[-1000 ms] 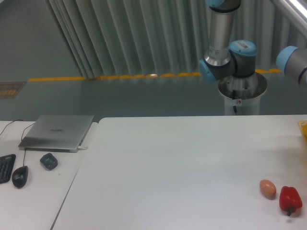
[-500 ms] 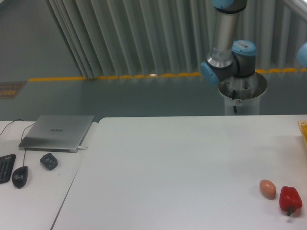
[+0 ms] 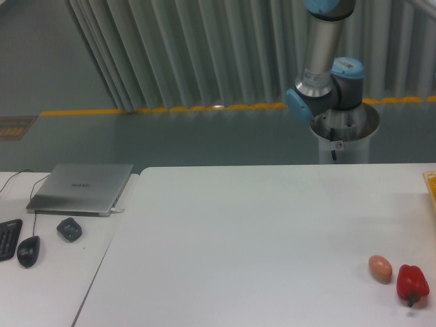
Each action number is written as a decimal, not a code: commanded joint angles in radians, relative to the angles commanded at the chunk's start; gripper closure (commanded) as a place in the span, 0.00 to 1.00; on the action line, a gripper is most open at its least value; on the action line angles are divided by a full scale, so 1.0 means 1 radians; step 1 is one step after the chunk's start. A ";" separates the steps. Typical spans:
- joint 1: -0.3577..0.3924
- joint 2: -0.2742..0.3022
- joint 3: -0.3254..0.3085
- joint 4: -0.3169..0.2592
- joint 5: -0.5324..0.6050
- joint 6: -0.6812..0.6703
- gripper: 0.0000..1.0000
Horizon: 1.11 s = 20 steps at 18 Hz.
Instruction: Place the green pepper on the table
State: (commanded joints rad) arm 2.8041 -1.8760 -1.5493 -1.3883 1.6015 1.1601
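The green pepper is out of view. The white table (image 3: pixel 245 231) fills the lower middle and right of the frame. Only the arm's base and lower joints (image 3: pixel 325 82) show, rising behind the table's far edge at the upper right; the rest of the arm runs out of the top of the frame. The gripper is out of view.
A brown egg (image 3: pixel 380 268) and a red pepper (image 3: pixel 412 284) lie near the table's front right corner. A yellow object (image 3: pixel 431 182) pokes in at the right edge. On the smaller desk at left sit a laptop (image 3: pixel 82 187), a mouse (image 3: pixel 28 251) and a keyboard (image 3: pixel 8 238).
The arm's upper link and blue joint at the right edge have swung to the right and out of the frame. Nothing on the table has moved.
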 joint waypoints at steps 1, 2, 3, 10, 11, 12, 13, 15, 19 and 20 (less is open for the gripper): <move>0.003 0.003 0.000 0.006 -0.005 -0.055 0.00; 0.008 0.003 -0.002 0.027 -0.023 -0.124 0.00; 0.021 0.005 -0.015 0.057 -0.046 -0.187 0.00; 0.073 0.006 -0.117 0.163 -0.072 -0.226 0.00; 0.083 0.011 -0.106 0.157 -0.080 -0.230 0.00; 0.086 0.011 -0.097 0.141 -0.083 -0.229 0.00; 0.086 0.011 -0.094 0.120 -0.081 -0.227 0.00; 0.084 0.011 -0.095 0.109 -0.084 -0.224 0.00; 0.074 0.005 -0.040 0.049 -0.098 -0.278 0.00; 0.071 0.003 -0.020 0.040 -0.100 -0.302 0.00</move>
State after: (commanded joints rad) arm 2.8747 -1.8730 -1.5695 -1.3483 1.5018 0.8577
